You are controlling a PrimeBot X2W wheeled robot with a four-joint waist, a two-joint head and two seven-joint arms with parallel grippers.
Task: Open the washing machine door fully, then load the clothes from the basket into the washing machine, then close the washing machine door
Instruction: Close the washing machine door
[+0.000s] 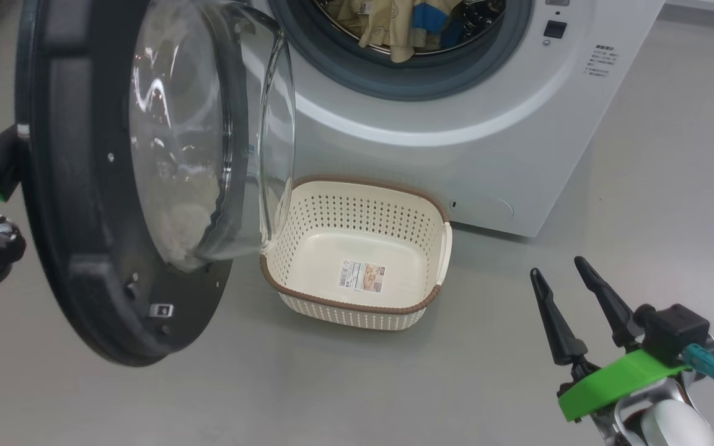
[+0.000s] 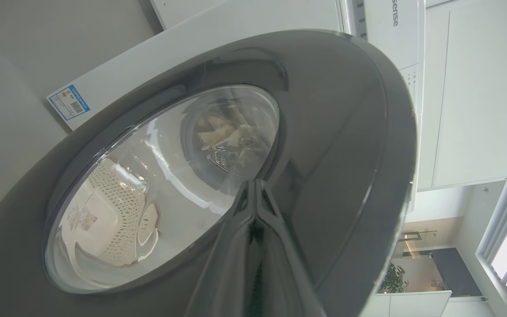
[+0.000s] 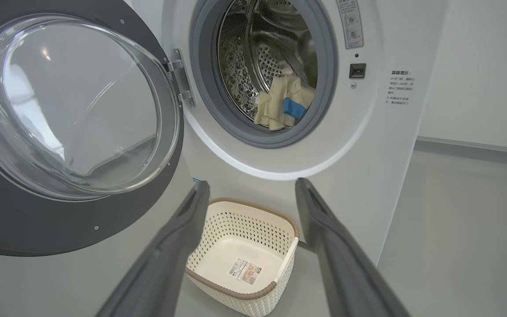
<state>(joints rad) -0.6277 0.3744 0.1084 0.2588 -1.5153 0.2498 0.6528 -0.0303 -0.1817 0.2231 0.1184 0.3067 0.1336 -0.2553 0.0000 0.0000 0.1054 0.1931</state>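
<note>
So, quick rundown of where we stood. The washing machine door (image 1: pixel 66 186) hung swung out to the left of the washing machine (image 1: pixel 456 142), with its glass bowl (image 1: pixel 196 142) bulging to the right. That left the opening clear, which made sense for loading.

The clothes (image 3: pixel 280 103) were inside the drum (image 3: pixel 258 44), slumped low at the front near the grey gasket (image 1: pixel 344 68). The basket (image 1: pixel 366 183) sat empty on the floor (image 1: pixel 394 384) just in front of the machine, under the opening, with only its label sticker (image 1: pixel 362 275) on the bottom. We figured it was parked that close so each carry was short. To us the loading looked done, with only the door left to shut.

Our left gripper (image 2: pixel 253 182) was behind the door on its far left side, fingers pressed together into one point, right up at the glossy outer face beside the window edge. We couldn't tell whether it was actually touching. Our guess: pinched fingers make a decent poker for shoving the door round.

The right gripper (image 1: pixel 556 265) had its fingers spread apart with nothing between them. It hung at the near right, well apart from the basket and the machine, probably out of the door's swing.
</note>
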